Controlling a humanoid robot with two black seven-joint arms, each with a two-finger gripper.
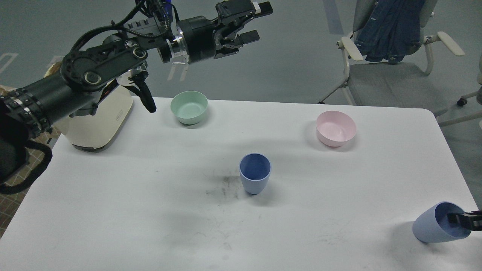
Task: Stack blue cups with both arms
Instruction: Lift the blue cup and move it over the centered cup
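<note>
One blue cup (255, 173) stands upright near the middle of the white table (150, 195). The second blue cup (433, 229) stands upright at the front right corner, mouth facing up. My right gripper (467, 221) comes in from the right edge with one black finger inside that cup's mouth, against the rim. Its other finger is out of view, but the gripper is closed on the rim. My left gripper (258, 22) is open and empty, held high above the table's far edge, well away from both cups.
A mint-green bowl (188, 107) sits at the back left and a pink bowl (336, 128) at the back right. A cream appliance (96, 122) stands at the left edge under my left arm. An office chair (388, 56) stands behind the table.
</note>
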